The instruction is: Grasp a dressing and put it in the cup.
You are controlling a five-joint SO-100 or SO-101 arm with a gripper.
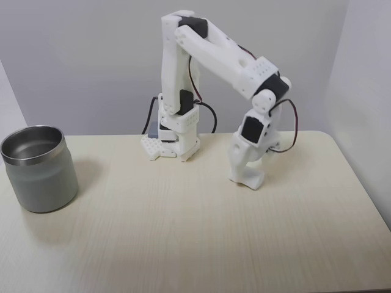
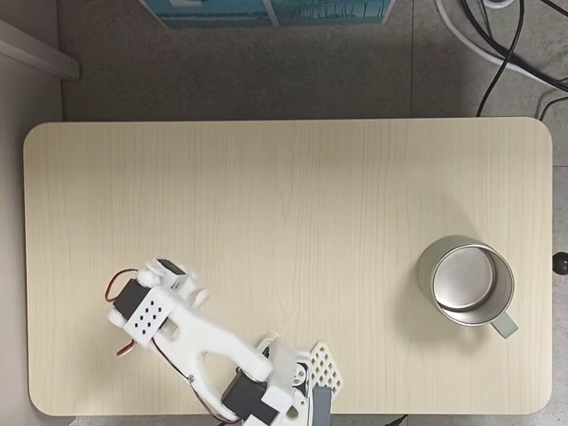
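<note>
Gripper (image 1: pixel 247 177) tips down on table (image 1: pixel 183 232), well apart from cup (image 1: pixel 41 177); can't tell if claw's spread or pinching.

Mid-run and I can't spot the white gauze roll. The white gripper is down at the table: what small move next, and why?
Probably lift the white plastic two-finger gripper slightly off the pale wooden table and pause. Its tips sit at the tabletop, and whether they hold anything cannot be told. The squat grey metal cup stands empty, far across the table.
</note>
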